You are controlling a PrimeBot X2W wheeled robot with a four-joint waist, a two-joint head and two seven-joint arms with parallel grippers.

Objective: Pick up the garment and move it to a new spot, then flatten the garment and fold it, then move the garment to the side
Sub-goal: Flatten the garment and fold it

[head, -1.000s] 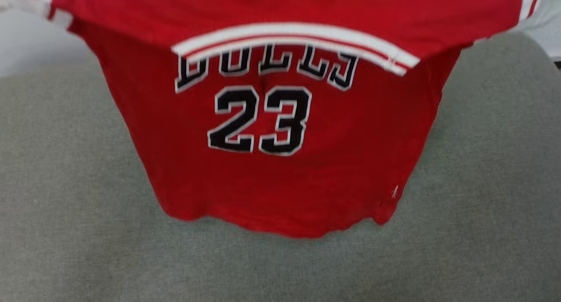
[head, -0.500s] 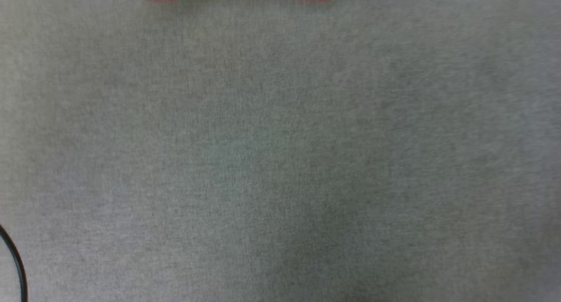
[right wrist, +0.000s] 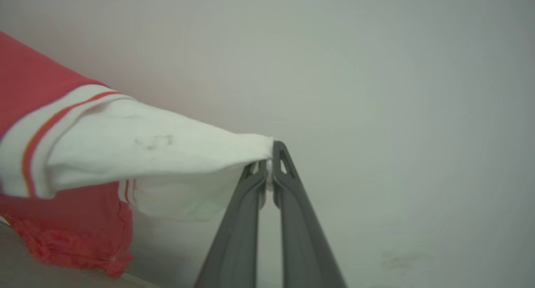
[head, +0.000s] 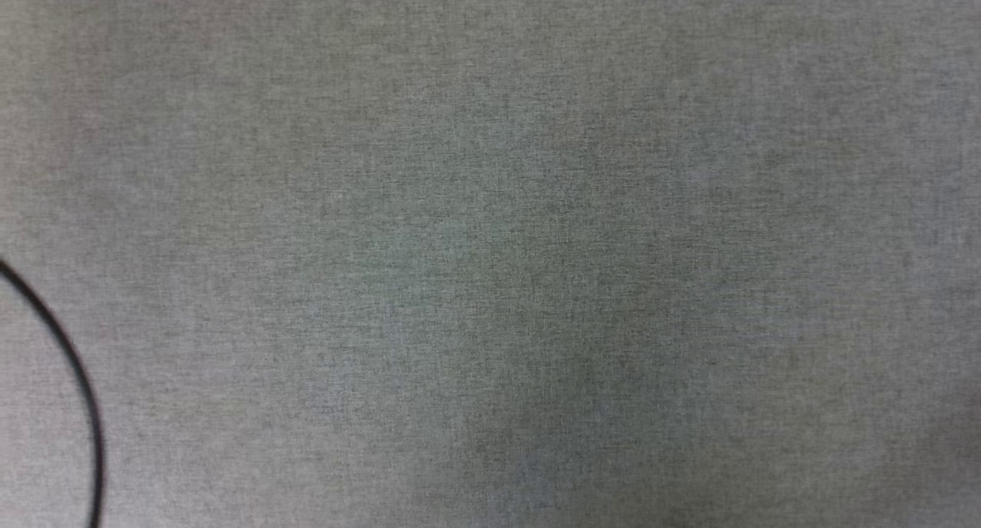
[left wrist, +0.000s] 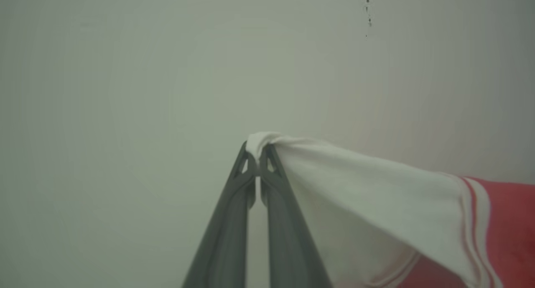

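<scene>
The left gripper [left wrist: 259, 155] has its two dark fingers [left wrist: 225, 229] pressed together on the tip of one white sleeve of the red jersey [left wrist: 397, 212]. From the pinch the sleeve stretches away to the right of the left wrist view, past red-and-white striped trim to the red body at the frame's edge. Behind it is a pale wall [left wrist: 125, 91] with a few small dark specks [left wrist: 368, 12] near the top.

The right gripper [right wrist: 271, 161] does the same on the other side. Its fingers [right wrist: 238, 238] are closed on the tip of the other white sleeve, and the jersey [right wrist: 125, 154] runs off to the left of the right wrist view. The sleeve carries a faint grey smudge. The crumpled red hem hangs down at the lower left, close over a grey surface [right wrist: 21, 275]; contact cannot be told.

In the head view, the grey fabric-covered table [head: 490, 206] lies below, with a thin black cable [head: 77, 367] curving across its lower left corner.
</scene>
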